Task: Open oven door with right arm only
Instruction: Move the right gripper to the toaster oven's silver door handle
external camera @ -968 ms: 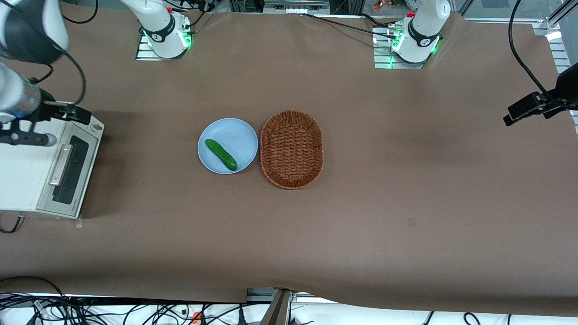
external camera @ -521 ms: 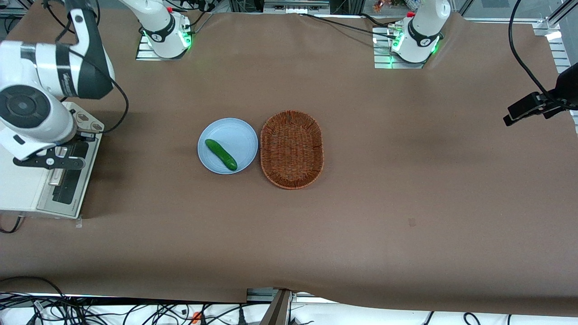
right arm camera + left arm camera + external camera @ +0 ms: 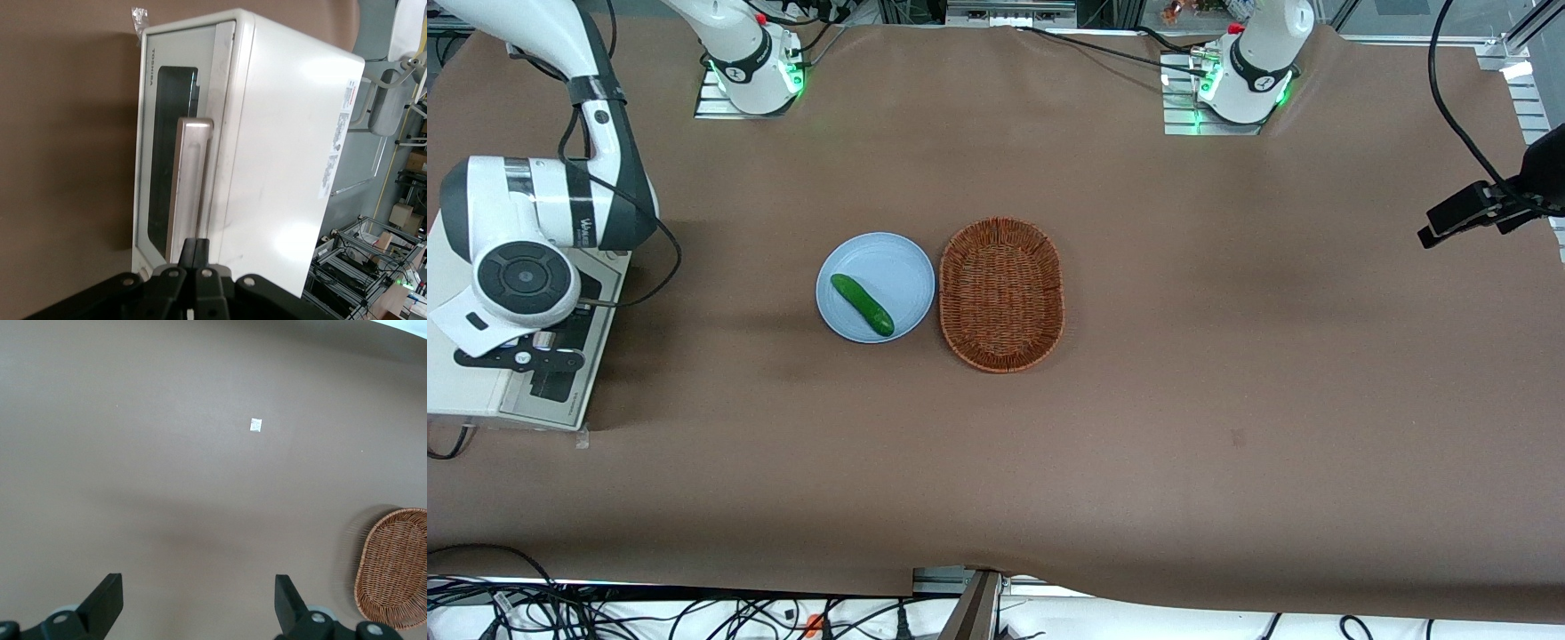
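The cream-white toaster oven [image 3: 463, 391] stands at the working arm's end of the table. Its door [image 3: 560, 378], dark glass in a silvery frame, lies flush against the oven body, and the arm covers most of it. In the right wrist view the door [image 3: 157, 153] and its silver bar handle [image 3: 188, 180] show clearly. The right arm [image 3: 525, 240] reaches over the oven. Its black gripper [image 3: 538, 345] hangs above the door at the handle. In the right wrist view the gripper [image 3: 196, 248] is shut and empty, its fingers pressed together over one end of the handle.
A blue plate [image 3: 889, 258] holding a green cucumber [image 3: 862, 304] sits mid-table beside a wicker basket [image 3: 1002, 293], which also shows in the left wrist view [image 3: 393, 570]. The parked arm's black gripper hangs at its end. Cables lie along the table's near edge.
The right arm has swung in over the oven and come nearer the front camera along the door. Its wrist now covers the handle, which showed a second ago.
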Tool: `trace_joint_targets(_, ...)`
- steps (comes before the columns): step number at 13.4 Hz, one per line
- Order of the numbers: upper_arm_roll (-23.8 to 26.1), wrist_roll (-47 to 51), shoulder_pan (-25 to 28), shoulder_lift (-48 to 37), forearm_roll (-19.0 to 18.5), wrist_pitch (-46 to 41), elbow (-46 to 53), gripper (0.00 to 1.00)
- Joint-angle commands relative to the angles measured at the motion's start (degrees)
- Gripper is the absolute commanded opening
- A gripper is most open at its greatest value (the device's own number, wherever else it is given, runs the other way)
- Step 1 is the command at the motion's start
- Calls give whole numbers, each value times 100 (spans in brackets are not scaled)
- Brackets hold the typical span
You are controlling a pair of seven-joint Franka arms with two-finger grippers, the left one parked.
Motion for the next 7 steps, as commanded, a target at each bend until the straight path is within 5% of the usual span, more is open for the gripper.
trace_joint_targets(1,-194,112,-16,152,-142,448,-28,0)
trace_joint_targets(7,-353,121,-16,372,-142,925,-63,0)
